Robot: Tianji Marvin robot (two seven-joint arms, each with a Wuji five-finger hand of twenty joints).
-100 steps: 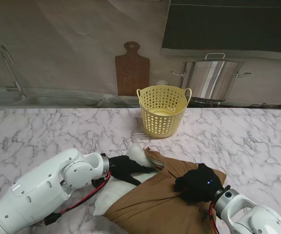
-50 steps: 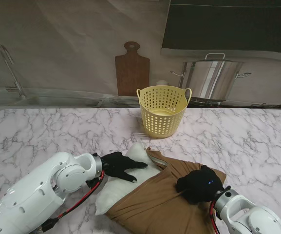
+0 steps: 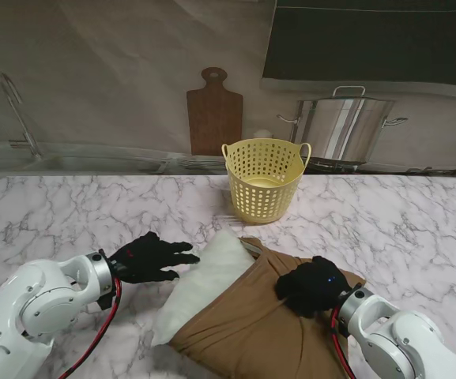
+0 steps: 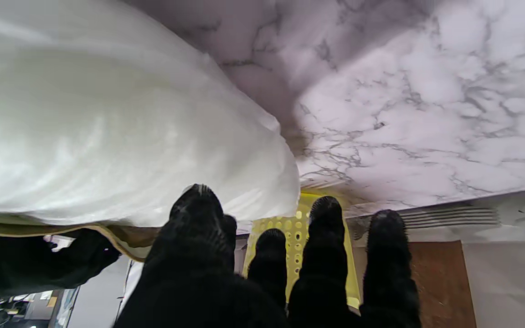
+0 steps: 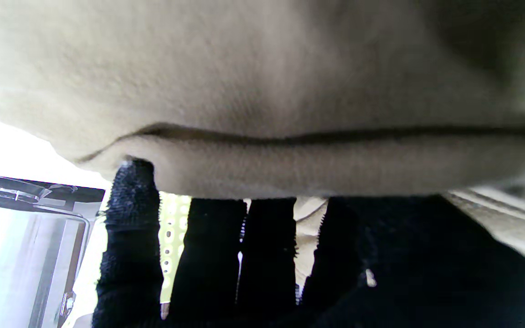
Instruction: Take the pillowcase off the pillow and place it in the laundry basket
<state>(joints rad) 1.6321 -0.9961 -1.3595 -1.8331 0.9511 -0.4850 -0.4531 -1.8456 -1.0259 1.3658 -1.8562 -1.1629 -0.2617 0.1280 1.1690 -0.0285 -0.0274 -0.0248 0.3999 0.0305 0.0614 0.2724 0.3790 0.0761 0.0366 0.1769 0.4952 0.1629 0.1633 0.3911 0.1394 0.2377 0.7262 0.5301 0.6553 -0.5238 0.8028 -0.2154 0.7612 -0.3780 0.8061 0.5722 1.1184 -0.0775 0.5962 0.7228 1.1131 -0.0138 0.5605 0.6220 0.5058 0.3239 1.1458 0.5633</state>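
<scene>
Near table's front edge: left hand empty, fingers spread, beside pillow; right hand pressing pillowcase, grip unclear. Regrasp pillow, pull apart.

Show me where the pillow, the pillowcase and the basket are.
pillow (image 3: 204, 276), stand view, on its bare white part outside the case.
pillowcase (image 3: 251, 328), stand view, on the brown cloth's middle.
basket (image 3: 264, 188), stand view, on its front perforated wall.
</scene>
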